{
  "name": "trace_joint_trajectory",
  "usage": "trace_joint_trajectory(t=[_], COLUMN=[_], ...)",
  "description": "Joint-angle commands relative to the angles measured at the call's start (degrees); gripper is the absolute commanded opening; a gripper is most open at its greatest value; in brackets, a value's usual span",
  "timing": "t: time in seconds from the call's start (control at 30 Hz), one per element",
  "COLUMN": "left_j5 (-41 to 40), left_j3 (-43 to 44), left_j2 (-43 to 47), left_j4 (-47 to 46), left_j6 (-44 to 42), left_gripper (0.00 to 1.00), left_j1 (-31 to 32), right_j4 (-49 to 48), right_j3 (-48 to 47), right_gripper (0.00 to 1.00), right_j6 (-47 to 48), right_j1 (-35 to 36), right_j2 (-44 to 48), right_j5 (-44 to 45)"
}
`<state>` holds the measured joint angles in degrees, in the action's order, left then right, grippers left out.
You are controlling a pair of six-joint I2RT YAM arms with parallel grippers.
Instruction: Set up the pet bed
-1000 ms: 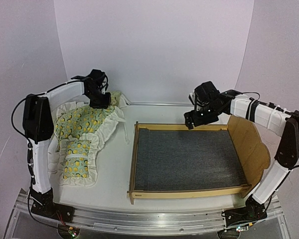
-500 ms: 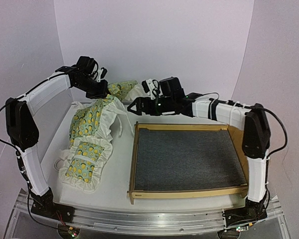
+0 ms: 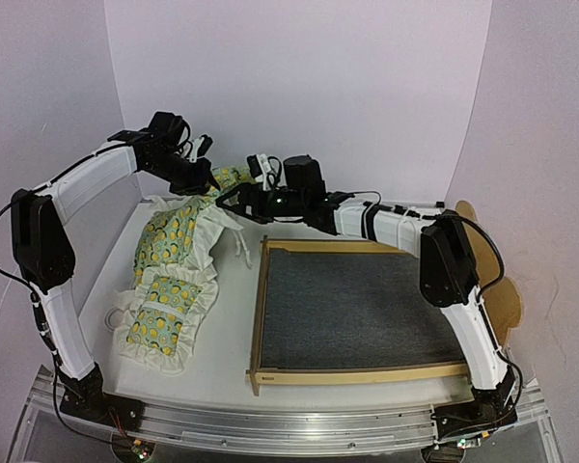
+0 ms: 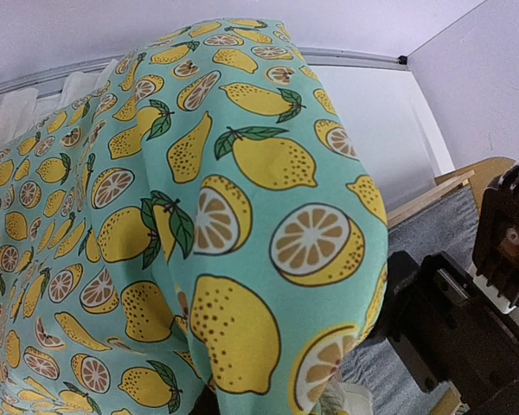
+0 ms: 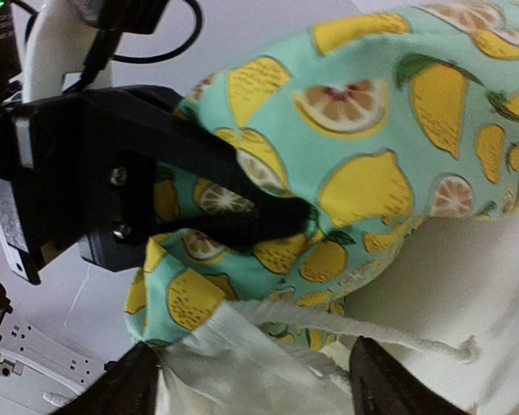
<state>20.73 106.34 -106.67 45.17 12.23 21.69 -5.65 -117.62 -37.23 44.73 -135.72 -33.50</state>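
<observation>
Left hand [image 3: 203,179] clamped on quilt [image 3: 177,231] | right hand [image 3: 234,197] spread wide, straddling quilt's edge

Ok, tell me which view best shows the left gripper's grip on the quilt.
Right wrist: the left gripper pinches a quilt fold, close up. The top view shows it small and distant; the left wrist view shows only draped fabric hiding the fingers.

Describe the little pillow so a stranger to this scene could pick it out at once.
Find the plywood pet bed on the right of the table. Left of it lies a lemon-print quilt with white ruffles. The pillow is the small ruffled rectangle in the same print at the quilt's near end, far smaller and lying flat.
</observation>
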Motion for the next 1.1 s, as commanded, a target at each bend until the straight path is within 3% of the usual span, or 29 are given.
trace_joint_trajectory(t=[0.0,0.03,0.1,0.13,0.2,0.33,0.43,0.6,0.77,0.97,1.07], left_j5=[1.3,1.0,0.2,-0.9,-5.7,-11.4,-15.8,-12.9,-5.2,5.5,6.7], left_j3=[2.1,2.6,4.0,4.9,5.7,2.7,-2.7,-19.5,-36.8,-44.8,-45.9], left_j2=[3.5,3.2,2.5,2.2,2.2,5.4,10.6,18.9,24.0,21.4,17.8], left_j4=[-1.8,-1.8,-1.8,-1.7,-1.7,-1.7,-2.3,-8.2,-21.1,-38.3,-42.1], left_j6=[-0.7,-0.6,-0.3,0.2,1.5,3.5,4.1,7.3,12.7,18.5,20.8], left_gripper=[0.01,0.01,0.03,0.09,0.29,0.78,0.95,0.99,0.99,0.96,0.92], left_j1=[0.2,0.2,0.2,0.1,0.0,-0.8,-0.8,-0.4,0.3,6.6,7.5], right_j4=[-10.7,-10.9,-8.6,-6.3,-4.0,9.6,17.5,17.8,18.3,18.7,18.6], right_j3=[-4.0,-3.6,-1.4,-0.3,1.7,1.6,3.7,10.2,7.8,1.3,0.2], right_gripper=[0.64,0.52,0.19,0.03,0.0,0.0,0.0,0.0,0.0,0.0,0.0], right_j6=[-9.7,-11.0,-14.1,-15.8,-18.0,-17.0,-21.8,-26.3,-24.7,-22.7,-22.6], right_j1=[1.0,1.1,0.5,-0.1,-2.0,-6.8,-11.2,-16.3,-19.2,-19.5,-19.4], right_j2=[-0.4,0.8,3.8,5.7,9.5,17.2,21.7,28.8,29.8,27.1,26.8], right_j5=[-4.9,-4.2,-0.3,2.1,4.4,12.6,15.9,16.3,15.8,16.0,16.2])
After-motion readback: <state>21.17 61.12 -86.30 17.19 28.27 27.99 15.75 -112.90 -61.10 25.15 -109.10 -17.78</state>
